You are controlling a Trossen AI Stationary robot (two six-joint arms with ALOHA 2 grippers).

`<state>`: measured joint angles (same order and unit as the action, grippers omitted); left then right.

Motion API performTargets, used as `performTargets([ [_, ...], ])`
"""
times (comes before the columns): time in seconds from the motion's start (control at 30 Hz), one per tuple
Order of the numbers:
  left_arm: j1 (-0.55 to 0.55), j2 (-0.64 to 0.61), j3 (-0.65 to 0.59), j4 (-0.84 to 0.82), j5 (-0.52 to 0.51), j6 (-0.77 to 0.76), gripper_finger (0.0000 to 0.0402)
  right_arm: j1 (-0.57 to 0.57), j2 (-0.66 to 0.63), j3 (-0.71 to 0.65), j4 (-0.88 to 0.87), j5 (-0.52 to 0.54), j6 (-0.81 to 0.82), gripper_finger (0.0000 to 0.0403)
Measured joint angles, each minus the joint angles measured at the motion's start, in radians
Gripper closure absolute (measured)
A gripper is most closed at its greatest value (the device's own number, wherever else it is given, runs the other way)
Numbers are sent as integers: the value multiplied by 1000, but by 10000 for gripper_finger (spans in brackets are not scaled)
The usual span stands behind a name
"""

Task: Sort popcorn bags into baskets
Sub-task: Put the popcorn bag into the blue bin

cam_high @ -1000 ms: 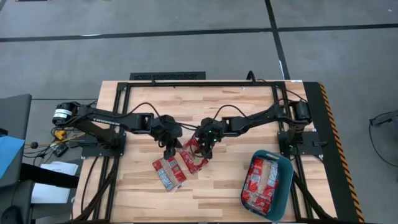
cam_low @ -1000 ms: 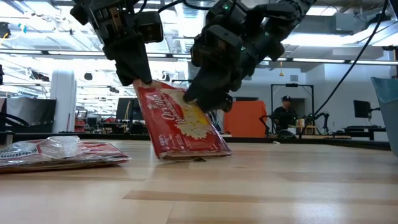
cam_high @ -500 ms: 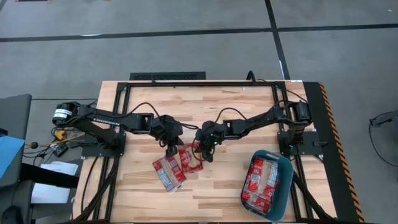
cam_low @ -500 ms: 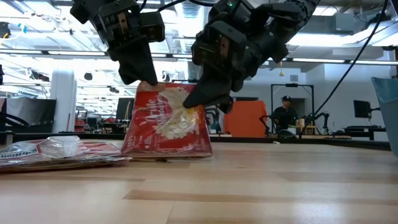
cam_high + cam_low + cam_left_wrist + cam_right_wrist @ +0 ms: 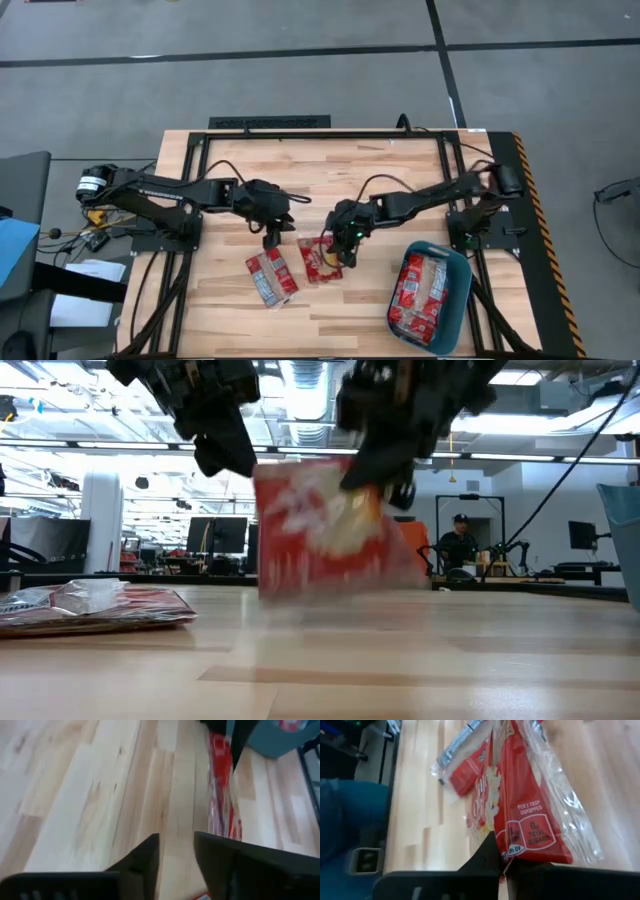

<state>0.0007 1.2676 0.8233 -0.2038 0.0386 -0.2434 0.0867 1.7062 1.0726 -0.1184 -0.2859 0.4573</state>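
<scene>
Right gripper pinching the top edge of a red bag, fingers pressed together on the wrapper (plain in the right wrist view, where the bag hangs from the closed tips). Bag now clear of the table in the low view, blurred, where half a second ago it stood with its lower edge on the wood. Shifted too toward the table's right edge, nearer the basket, the right arm having swung that way since the earlier frames. Left gripper no longer at the bag: fingers spread, nothing between them, only bare wood showing through the gap, the carried bag farther off. Earlier both grippers met over the bag; now raised a little, hovering above the table near its middle, seen high at the left in the low view. Second bag flat on the table toward the front edge, left of centre, unmoved. Teal basket at the front right corner, with several red bags lying inside, as before.
</scene>
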Motion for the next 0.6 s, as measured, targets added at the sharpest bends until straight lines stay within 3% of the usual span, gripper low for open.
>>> performTargets([
  [0.27, 3, -130, 0, -26, -73, 5, 210, 87, -321, 2, -353, 89, 176, 392],
  [0.43, 3, -180, 0, -56, -147, 5, 193, 222, -536, 1, -591, 277, 465, 387],
  [0.6, 3, -187, 0, -44, -159, 3, 191, 451, -700, 2, -758, 512, 800, 389],
])
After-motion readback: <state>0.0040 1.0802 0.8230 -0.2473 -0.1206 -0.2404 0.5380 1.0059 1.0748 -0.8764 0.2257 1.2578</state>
